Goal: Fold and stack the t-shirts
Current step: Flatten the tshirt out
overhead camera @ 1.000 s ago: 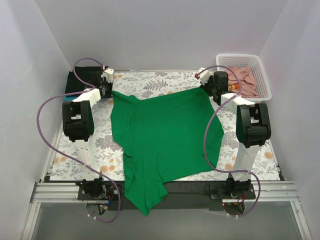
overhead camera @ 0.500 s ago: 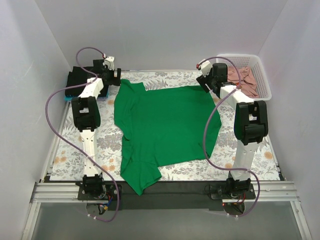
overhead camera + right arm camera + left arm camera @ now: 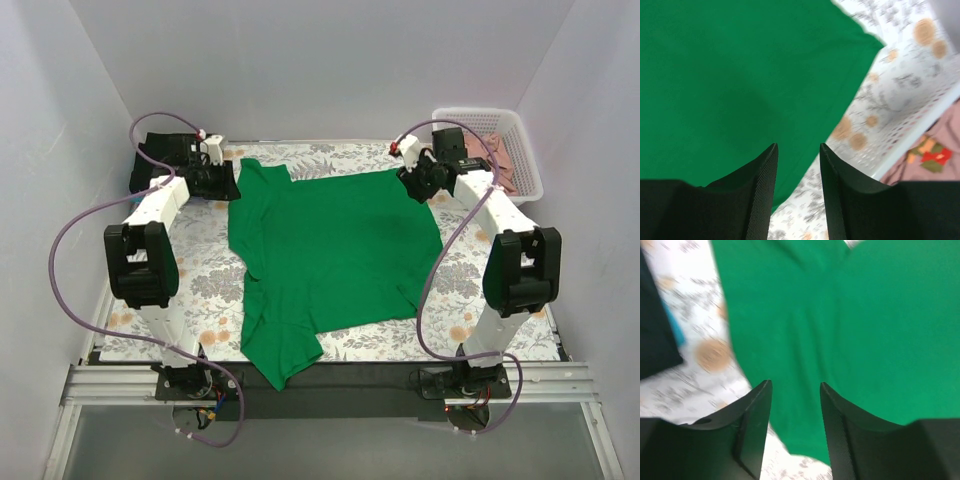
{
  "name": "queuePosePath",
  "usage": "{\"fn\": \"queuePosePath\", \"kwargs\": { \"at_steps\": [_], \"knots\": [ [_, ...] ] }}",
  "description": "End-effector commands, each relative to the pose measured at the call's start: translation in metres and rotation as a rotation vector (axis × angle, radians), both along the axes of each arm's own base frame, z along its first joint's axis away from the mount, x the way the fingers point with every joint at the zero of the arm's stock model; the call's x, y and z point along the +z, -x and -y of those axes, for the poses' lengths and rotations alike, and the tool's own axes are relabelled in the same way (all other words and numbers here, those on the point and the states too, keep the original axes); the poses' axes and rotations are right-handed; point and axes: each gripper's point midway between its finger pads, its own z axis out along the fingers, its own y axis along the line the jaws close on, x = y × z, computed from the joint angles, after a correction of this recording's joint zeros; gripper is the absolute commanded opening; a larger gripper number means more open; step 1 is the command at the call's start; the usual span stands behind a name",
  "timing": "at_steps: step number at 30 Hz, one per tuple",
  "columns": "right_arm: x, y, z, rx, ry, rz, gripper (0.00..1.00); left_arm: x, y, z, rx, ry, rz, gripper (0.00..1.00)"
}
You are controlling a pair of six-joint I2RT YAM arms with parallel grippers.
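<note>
You are looking at the green shirt [image 3: 335, 250] lying spread flat on the table [image 3: 200, 290], its body seeming to run left to right, with the sleeves toward the left arm and the hem toward the right. The left gripper [image 3: 224, 182] is hovering at its far left corner and the right gripper [image 3: 418, 186] at its far right corner, both with jaws parted and gripping nothing.

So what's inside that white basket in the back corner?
A crumpled pink shirt with a small red-yellow mark lies in the white basket. Anything underneath it is hidden.
</note>
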Motion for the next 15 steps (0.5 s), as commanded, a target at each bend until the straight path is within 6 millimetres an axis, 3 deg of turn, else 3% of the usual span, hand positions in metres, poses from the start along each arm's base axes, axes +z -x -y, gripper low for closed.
{"fn": "queuePosePath", "kwargs": {
  "at_steps": [1,3,8,15],
  "knots": [
    [-0.028,0.066,-0.007,0.101,-0.010,-0.228,0.43,-0.015,0.053,0.024,-0.072,0.066,-0.151,0.40],
    [-0.046,0.083,-0.004,0.102,0.002,-0.286,0.42,-0.031,0.077,0.036,-0.097,0.048,-0.217,0.39],
    [-0.084,0.105,0.004,0.082,0.047,-0.395,0.38,-0.060,0.097,0.041,-0.084,-0.008,-0.297,0.39],
    [-0.122,0.121,0.016,0.069,0.111,-0.487,0.33,-0.103,0.094,0.007,0.017,-0.181,-0.398,0.36]
  ]
}}
